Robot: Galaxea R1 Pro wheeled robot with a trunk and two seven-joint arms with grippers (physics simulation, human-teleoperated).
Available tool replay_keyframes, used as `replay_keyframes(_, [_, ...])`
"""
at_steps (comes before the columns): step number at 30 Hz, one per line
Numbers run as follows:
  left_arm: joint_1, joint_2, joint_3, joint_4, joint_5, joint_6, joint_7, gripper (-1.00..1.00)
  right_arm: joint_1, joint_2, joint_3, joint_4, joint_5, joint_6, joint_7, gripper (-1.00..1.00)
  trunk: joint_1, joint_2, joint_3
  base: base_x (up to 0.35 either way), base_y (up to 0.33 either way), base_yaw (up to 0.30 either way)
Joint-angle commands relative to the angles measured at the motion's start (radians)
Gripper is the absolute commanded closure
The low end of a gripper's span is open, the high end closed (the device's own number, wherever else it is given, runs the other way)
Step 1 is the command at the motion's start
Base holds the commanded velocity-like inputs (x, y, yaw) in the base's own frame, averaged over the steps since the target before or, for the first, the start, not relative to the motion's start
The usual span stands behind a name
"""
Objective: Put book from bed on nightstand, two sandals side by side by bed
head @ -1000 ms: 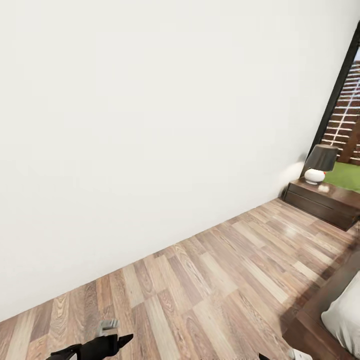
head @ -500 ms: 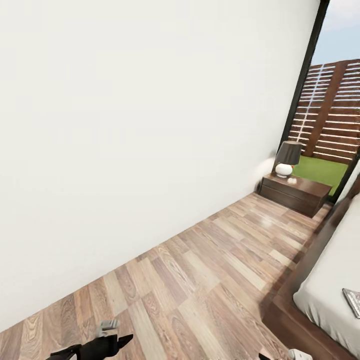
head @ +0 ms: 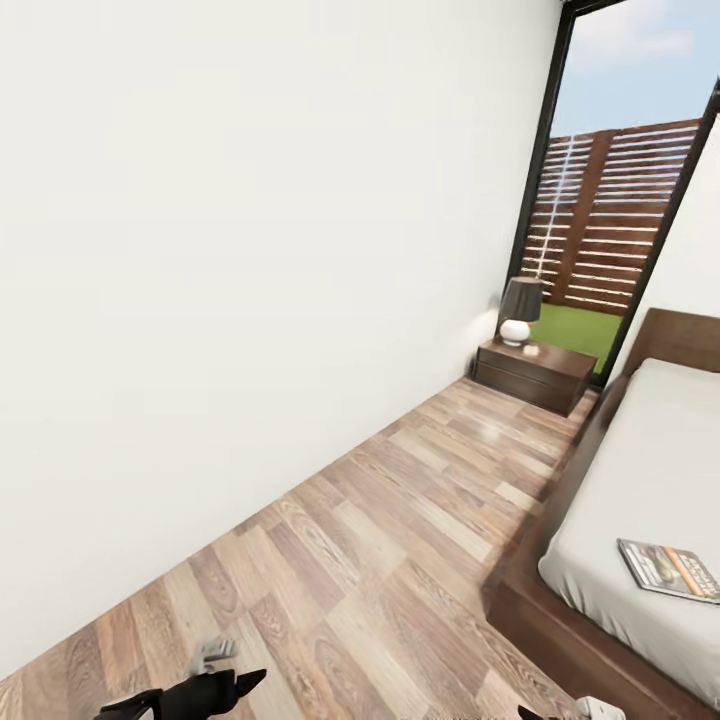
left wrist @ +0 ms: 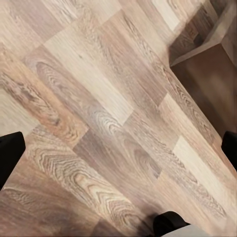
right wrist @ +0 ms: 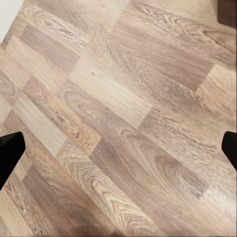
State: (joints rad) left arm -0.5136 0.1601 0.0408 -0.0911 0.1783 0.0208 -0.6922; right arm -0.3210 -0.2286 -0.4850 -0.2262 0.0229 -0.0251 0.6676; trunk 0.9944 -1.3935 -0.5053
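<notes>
paperback book with dark cover and orange band (head: 668, 569) lies flat on the light grey mattress of the dark brown wooden bed (head: 640, 480); dark brown two-drawer nightstand (head: 533, 375) stands by the window. left gripper (left wrist: 118, 148) and right gripper (right wrist: 118, 148) both spread wide over wood-plank floor (head: 400, 540), empty.

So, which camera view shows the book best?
The head view. There the book lies flat on the grey mattress of the bed, near its edge, with the whole cover visible. The two wrist views look down at the wood floor, with the open claw tips at the picture edges; I see no book there.
</notes>
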Motion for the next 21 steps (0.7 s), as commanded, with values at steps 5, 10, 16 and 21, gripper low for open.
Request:
replay_keyframes(5, [0.0, 0.001, 0.004, 0.0, 0.001, 0.002, -0.004, -1.0, -0.001, 0.0, -0.004, 0.002, 0.003, -0.004, 0.003, -1.0, 0.0, -0.001, -0.001, 0.0, 0.0, -0.283])
replay_keyframes(10, [0.0, 0.0, 0.004, 0.002, 0.003, -0.017, -0.003, -1.0, -0.001, 0.0, -0.004, 0.002, 0.003, -0.004, 0.002, -1.0, 0.0, -0.001, -0.001, 0.0, 0.0, -0.283])
replay_keyframes(16, [0.0, -0.001, 0.004, 0.026, 0.005, -0.054, -0.003, -1.0, -0.001, 0.0, -0.004, 0.002, 0.003, -0.004, 0.002, -1.0, 0.0, -0.001, -0.001, 0.0, 0.0, -0.283])
replay_keyframes(21, [0.0, -0.001, 0.005, 0.049, 0.007, -0.082, -0.003, -1.0, -0.001, 0.0, -0.004, 0.003, 0.003, -0.004, 0.001, -1.0, 0.0, -0.001, -0.001, 0.0, 0.0, -0.283])
